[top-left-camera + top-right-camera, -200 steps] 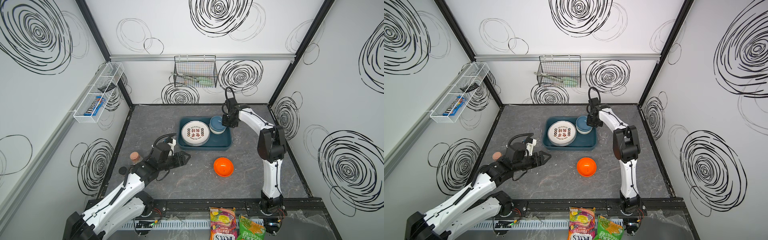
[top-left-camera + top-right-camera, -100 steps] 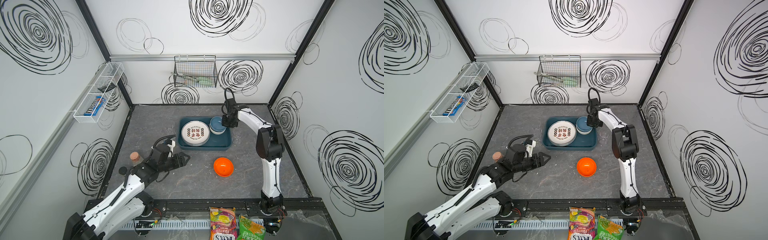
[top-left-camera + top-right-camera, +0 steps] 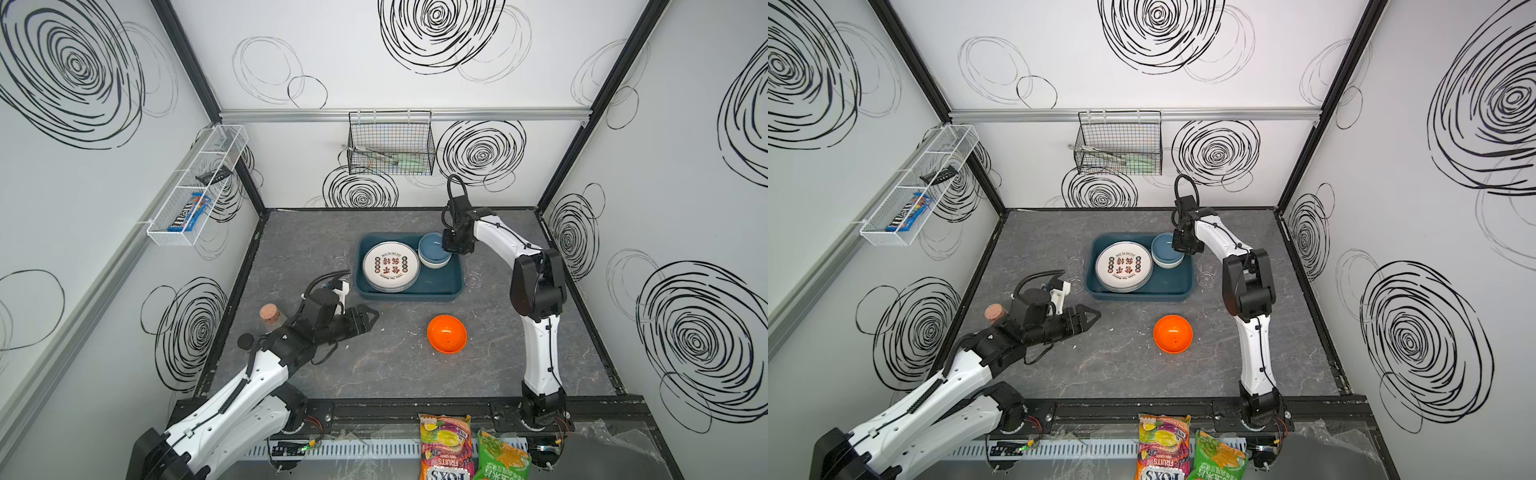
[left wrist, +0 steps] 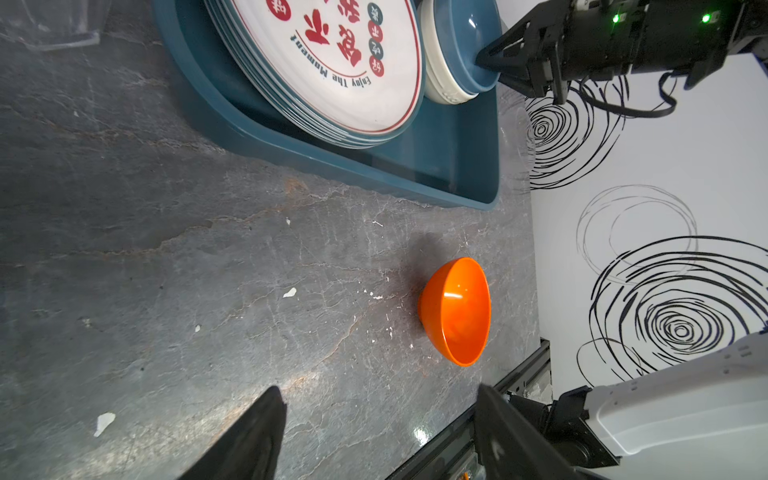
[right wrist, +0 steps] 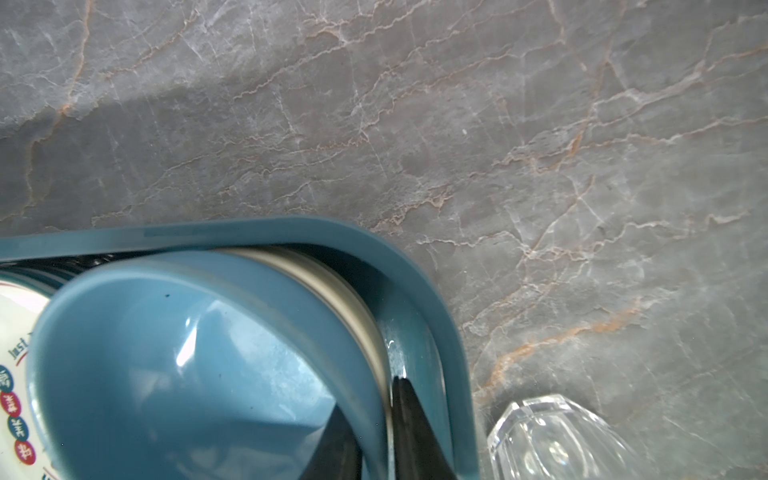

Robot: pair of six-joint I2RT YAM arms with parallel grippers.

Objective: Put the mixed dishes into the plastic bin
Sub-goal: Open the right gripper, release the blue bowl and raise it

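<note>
One plate [image 4: 324,83] reads "Enjoy The Moment"; left claw [image 3: 371,321] gapes empty, right claw [image 5: 374,403] astride blue bowl [image 5: 187,374], grip unclear.

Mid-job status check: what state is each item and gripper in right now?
Bin: on table, part filled.
Plates: stacked in bin.
Blue bowl: nested in cream bowl.
Cream bowl: in bin.
Orange bowl: upright on table, outside bin.
Right glass: on table, outside bin.
Left glass: on table, outside bin.
Cork jar: upright, stoppered, on table.
Right gripper: astride blue bowl's rim; grip unclear.
Left gripper: open, empty.
</note>
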